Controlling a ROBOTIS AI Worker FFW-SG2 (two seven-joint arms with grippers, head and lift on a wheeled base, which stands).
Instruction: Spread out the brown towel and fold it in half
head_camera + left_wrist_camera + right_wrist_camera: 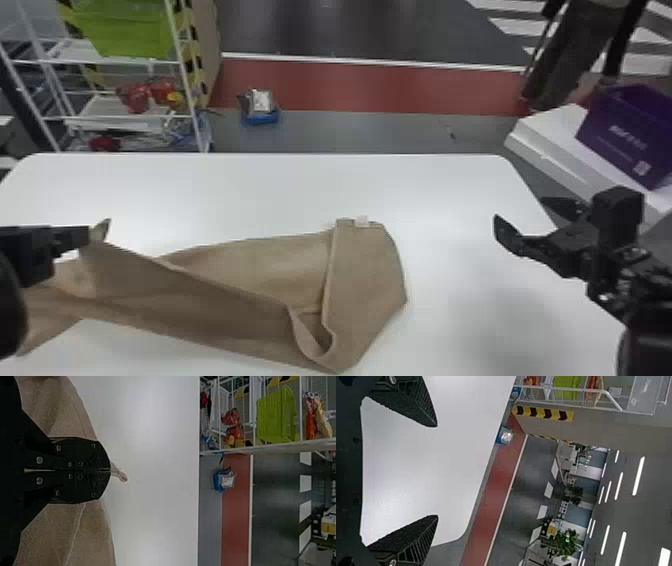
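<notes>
Black flat-fingered left gripper (pixel 101 232) clenched on pinched, raised bit of brown cloth towel (pixel 240 275). Towel lies rumpled across left and middle of white round-cornered table (pixel 450 185), right end overlapping itself, small white tag (pixel 362 220) at far edge. Black right gripper (pixel 519 209) near table's right edge, fingers spread, apart from towel. Beyond: lime-green bin (pixel 127 32) on white wire rack (pixel 190 100), left; purple box (pixel 617 127), right.
</notes>
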